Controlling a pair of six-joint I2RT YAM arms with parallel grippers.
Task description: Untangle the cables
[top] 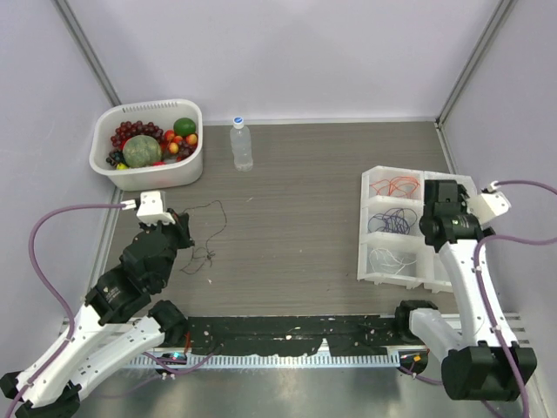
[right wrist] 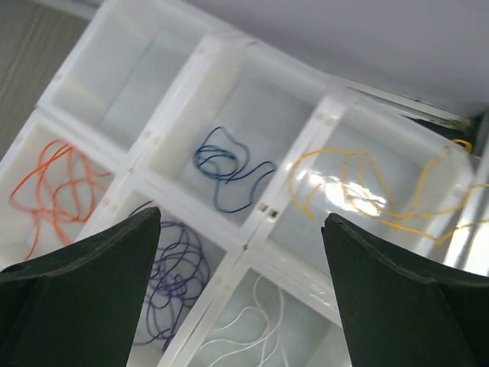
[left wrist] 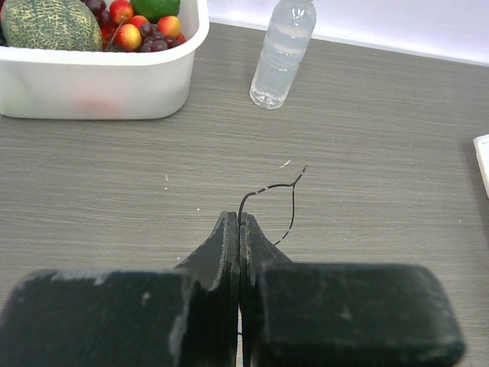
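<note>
Overhead view alone: both arms at once, the whole table [top: 305, 174], and the black cable [top: 205, 254] trailing over the wood just right of the left gripper [top: 180, 233], bunched into a small knot at its near end.
Left wrist view alone: the grip itself. The fingers [left wrist: 225, 245] are pressed tight together, and the black cable rises from between their tips and curls right in a thin loop.
Right wrist view alone: the tray's [right wrist: 183, 84] far compartments, which the arm hides from above.
Left arm [top: 122, 287]: reaches up and to the right from its base, folded low over the left side of the table.
Black cable, count: one strand or several in the knot, I cannot tell.
Fruit tub [top: 193, 165]: back left corner, well beyond the left gripper.
Bottle [top: 241, 144]: upright, just right of the fruit tub.
Right arm [top: 466, 287]: rises from its base and bends over the tray, with the wrist looking down into it.
Right gripper [right wrist: 241, 215]: fingers spread wide with nothing between them, hanging above the tray's dividers.
Sorted cables: each lies in its own compartment, except that the yellow one spills over its edge, below the right gripper and apart from it. They are the orange cable [right wrist: 53, 183], purple cable [right wrist: 176, 275], white cable [right wrist: 252, 321], blue cable [right wrist: 229, 172] and yellow cable [right wrist: 367, 191].
</note>
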